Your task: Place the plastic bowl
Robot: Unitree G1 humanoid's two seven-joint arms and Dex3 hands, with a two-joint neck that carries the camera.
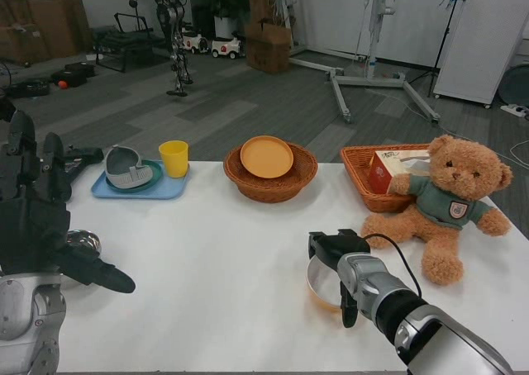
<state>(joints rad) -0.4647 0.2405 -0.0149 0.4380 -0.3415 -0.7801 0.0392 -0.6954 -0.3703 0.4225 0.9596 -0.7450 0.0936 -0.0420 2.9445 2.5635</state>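
Right robot hand around one plastic bowl; left robot hand spread, empty.

Head view looks down over the table.

Bright, even light; soft shadows on the white table; sharp focus; faint glare at right.
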